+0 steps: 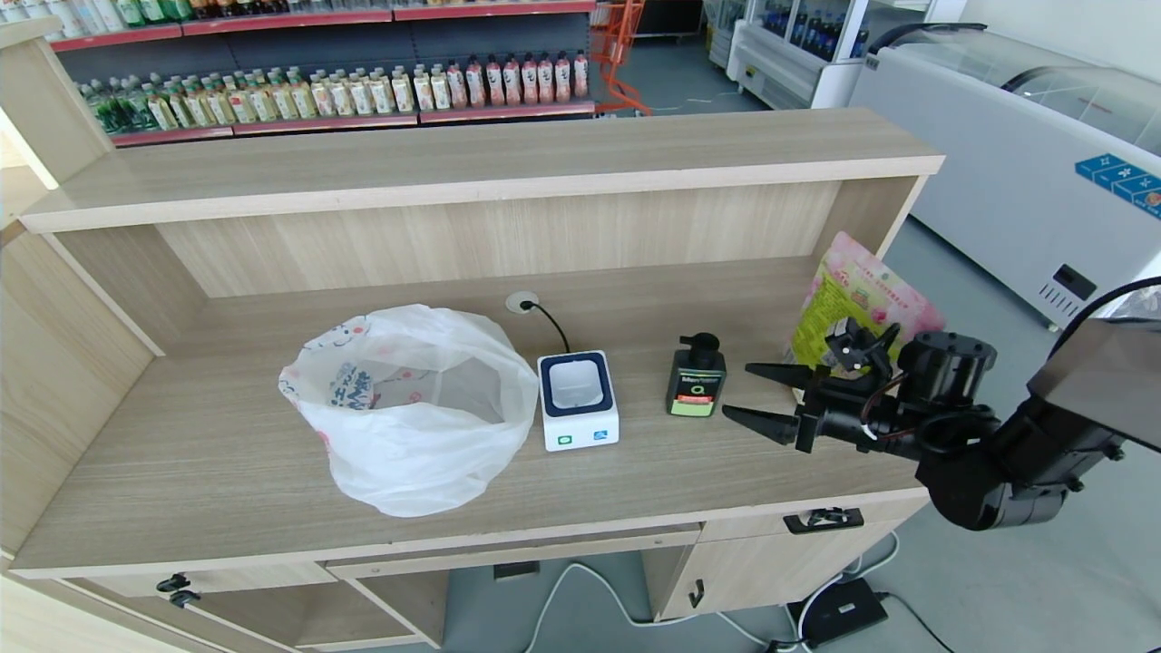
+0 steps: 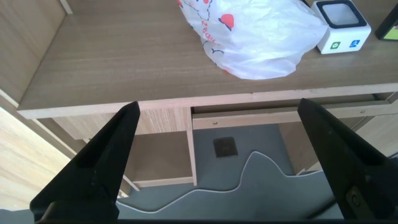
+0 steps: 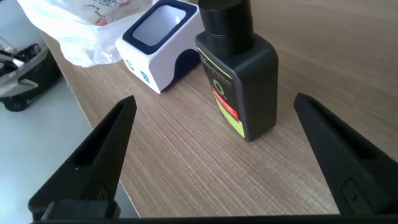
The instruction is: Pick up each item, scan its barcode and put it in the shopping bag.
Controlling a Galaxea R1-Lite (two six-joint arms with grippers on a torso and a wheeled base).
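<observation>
While the right gripper (image 1: 739, 392) hangs low over the wooden counter (image 1: 227, 453) with its two black fingers spread wide and nothing between them, a dark pump bottle (image 1: 696, 376) stands upright just off their tips. It is not touched. Taking twelve o'clock as the counter's back wall, the bottle sits at about nine o'clock from the gripper, its green and red label facing the near edge. At roughly one o'clock from the gripper, a pink and green pouch (image 1: 853, 299) stands up near the counter's right side panel. At nine o'clock from the bottle, near but apart, is the white scanner (image 1: 578, 399) with its dark-rimmed window facing up. A black cable (image 1: 553, 326) runs from it toward a grommet at twelve. Just beside the scanner, again at nine o'clock, the white shopping bag (image 1: 413, 408) slumps with its mouth open. The left gripper (image 2: 217, 106), likewise wide apart and holding nothing, is off the counter's near edge, about seven o'clock from the bag.
</observation>
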